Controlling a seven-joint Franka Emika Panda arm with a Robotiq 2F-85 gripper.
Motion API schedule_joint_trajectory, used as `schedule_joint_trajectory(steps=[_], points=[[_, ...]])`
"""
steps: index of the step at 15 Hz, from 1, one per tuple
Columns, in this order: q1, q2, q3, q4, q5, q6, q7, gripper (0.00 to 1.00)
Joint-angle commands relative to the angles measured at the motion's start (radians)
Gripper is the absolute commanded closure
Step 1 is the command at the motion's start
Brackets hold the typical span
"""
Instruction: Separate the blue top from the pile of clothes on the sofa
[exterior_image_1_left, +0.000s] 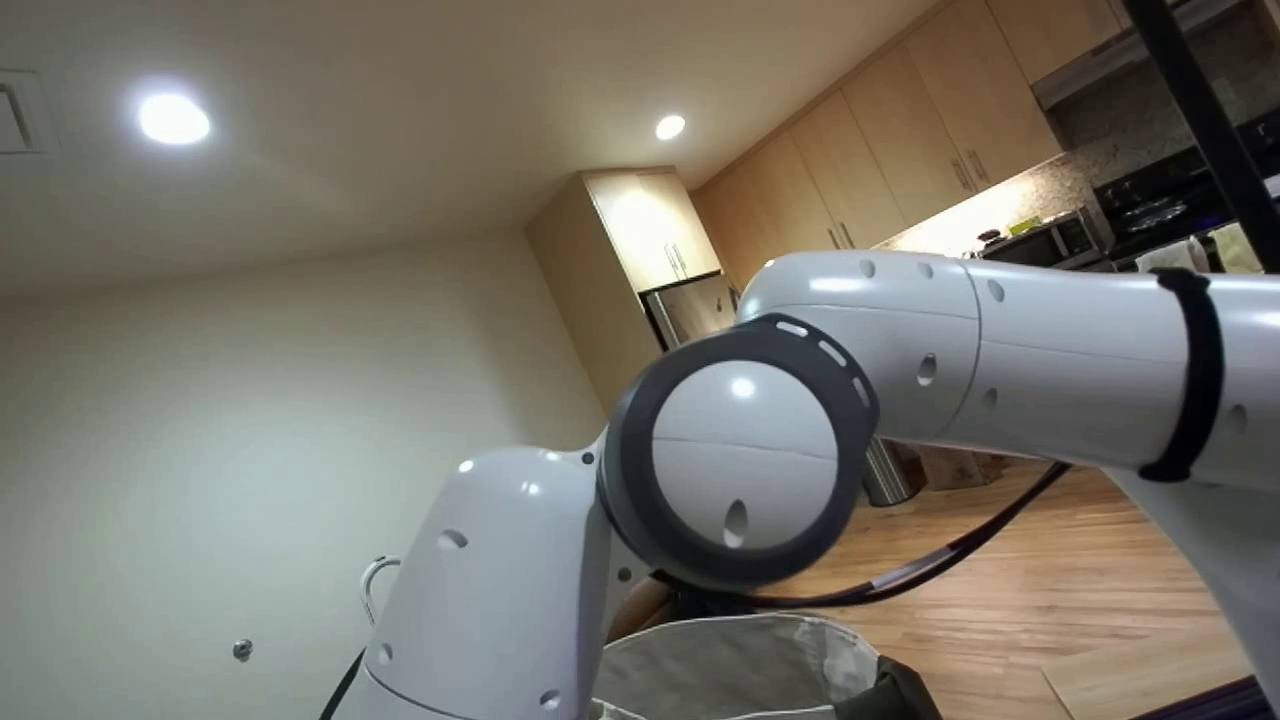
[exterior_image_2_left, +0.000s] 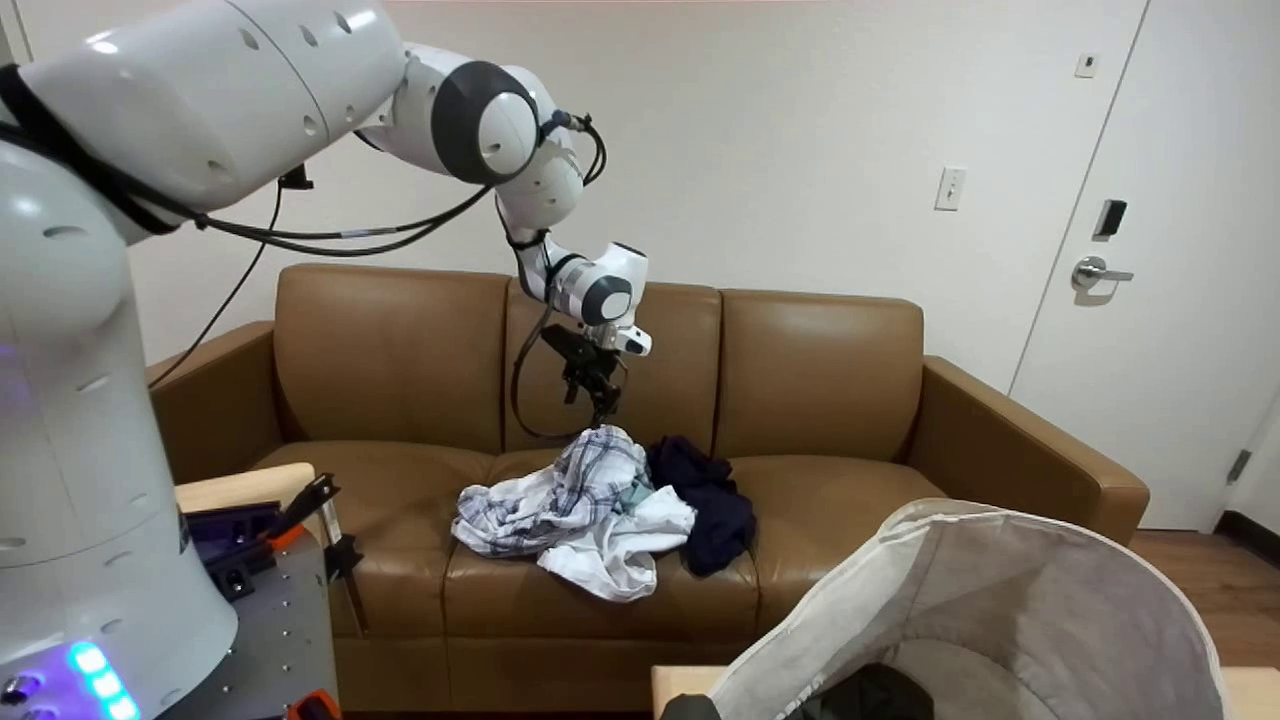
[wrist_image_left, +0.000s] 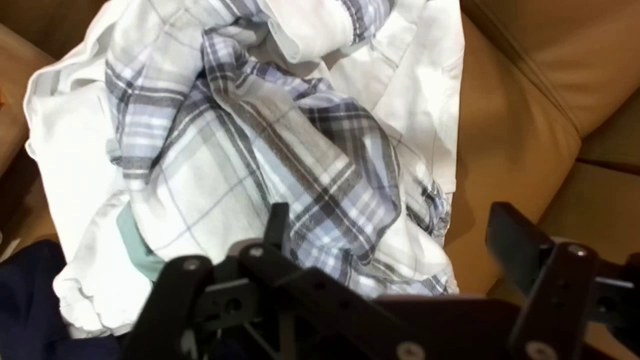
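Note:
The clothes pile lies on the sofa's middle seat in an exterior view. A white-and-blue plaid shirt (exterior_image_2_left: 600, 475) is on top, with white cloth (exterior_image_2_left: 630, 550) under and in front of it. A dark navy-blue garment (exterior_image_2_left: 710, 505) lies against the pile's side. A small teal patch (exterior_image_2_left: 636, 492) shows between them. The wrist view shows the plaid shirt (wrist_image_left: 300, 150), the white cloth (wrist_image_left: 70, 150), the teal patch (wrist_image_left: 137, 245) and part of the navy garment (wrist_image_left: 30, 295). My gripper (wrist_image_left: 390, 225) is open and empty above the plaid shirt's edge; it also shows in an exterior view (exterior_image_2_left: 600, 398).
The brown leather sofa (exterior_image_2_left: 820, 375) has a backrest close behind the gripper and armrests at both ends. A grey fabric basket (exterior_image_2_left: 1060, 590) with dark cloth (exterior_image_2_left: 870, 695) inside stands in front, on a wooden surface (exterior_image_2_left: 685, 685). A clamp (exterior_image_2_left: 342, 550) is beside the robot base.

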Motion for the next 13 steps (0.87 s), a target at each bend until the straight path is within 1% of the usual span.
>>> schedule_joint_trajectory(steps=[1,13], points=[[0.014,-0.010,-0.016,-0.010,0.019,-0.001,-0.010,0.00],[0.012,-0.022,-0.016,-0.024,0.019,0.000,-0.010,0.00]])
